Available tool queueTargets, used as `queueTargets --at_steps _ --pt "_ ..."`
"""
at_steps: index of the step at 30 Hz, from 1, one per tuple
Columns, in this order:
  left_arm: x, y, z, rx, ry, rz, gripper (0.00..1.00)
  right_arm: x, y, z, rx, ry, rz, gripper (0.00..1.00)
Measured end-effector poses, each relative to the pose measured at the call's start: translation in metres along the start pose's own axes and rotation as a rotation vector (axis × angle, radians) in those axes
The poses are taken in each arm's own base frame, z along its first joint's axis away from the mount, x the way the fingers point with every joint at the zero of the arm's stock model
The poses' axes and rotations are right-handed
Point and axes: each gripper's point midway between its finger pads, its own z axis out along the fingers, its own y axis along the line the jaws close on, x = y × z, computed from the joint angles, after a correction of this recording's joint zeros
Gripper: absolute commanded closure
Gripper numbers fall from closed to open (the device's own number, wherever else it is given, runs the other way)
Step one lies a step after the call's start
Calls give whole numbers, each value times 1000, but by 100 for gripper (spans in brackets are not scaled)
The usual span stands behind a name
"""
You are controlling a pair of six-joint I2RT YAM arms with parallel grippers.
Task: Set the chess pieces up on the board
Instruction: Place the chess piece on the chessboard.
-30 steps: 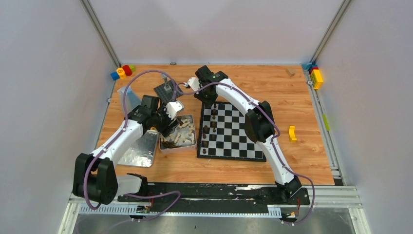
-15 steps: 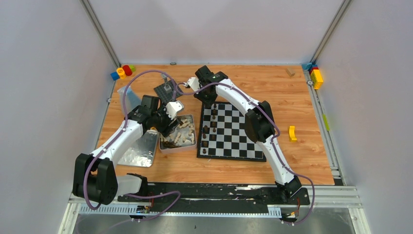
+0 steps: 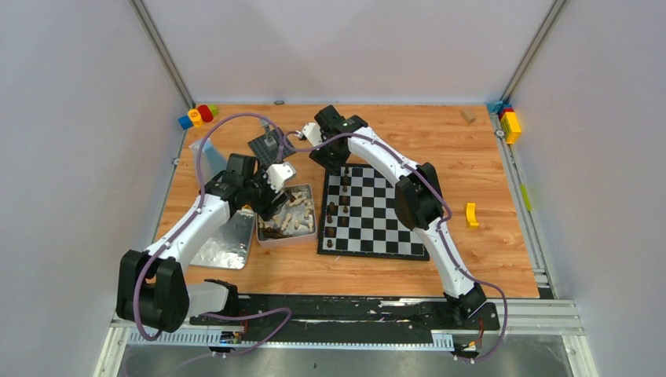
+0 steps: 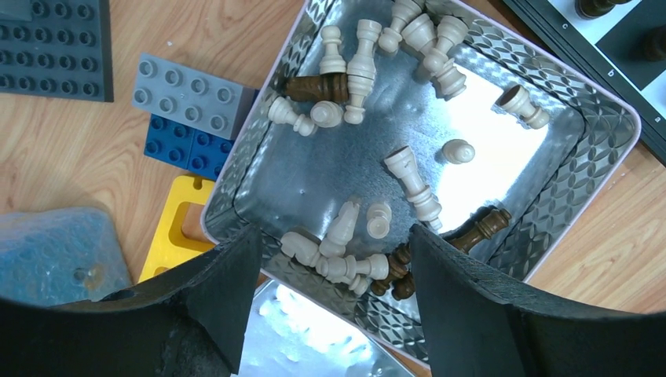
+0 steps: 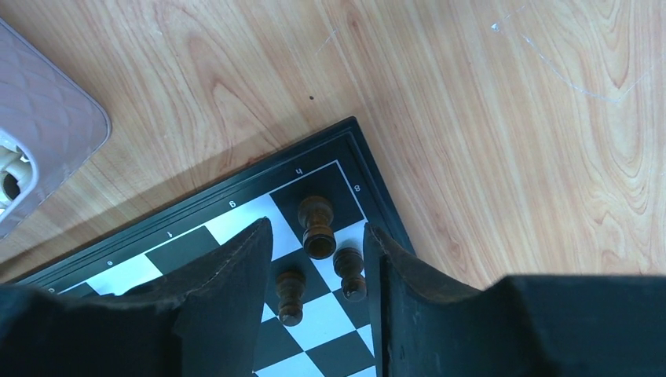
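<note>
The board (image 3: 385, 224) lies flat on the wooden table (image 5: 487, 118), a bit right of the middle. Just to its left sits a shiny tin (image 4: 601, 145). Most of the chess pieces are in there, lying on their sides in a heap. Many are cream (image 4: 408, 169) and a few are dark brown (image 4: 314, 86). They lie there because nobody has picked them yet.

The right gripper (image 5: 317, 236) hangs over the far left corner of the board. Its claw is loose, with the two fingers apart. A dark piece (image 5: 315, 214) stands upright on the corner square between them, and I see a gap on each side, so nothing is gripping it. I think that corner is the piece's home spot. Two more dark pieces (image 5: 349, 273) stand on the squares just beside it, and others run down the left side of the board (image 3: 331, 232), like a row being filled.

The left gripper (image 4: 334, 236) hovers right above the tin, at its left edge. Its claw is spread wide and holds nothing. I guess it is getting ready to take one of the pieces heaped below it.
</note>
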Motion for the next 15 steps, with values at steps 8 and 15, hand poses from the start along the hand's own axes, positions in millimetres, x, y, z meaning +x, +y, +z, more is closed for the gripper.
queueTargets --at_steps 8,15 --pt "-3 9 -5 -60 -19 -4 3 -19 1 -23 -16 -86 56 49" --pt "-4 9 -2 -53 -16 -15 12 -52 -1 -97 -40 -291 127 51"
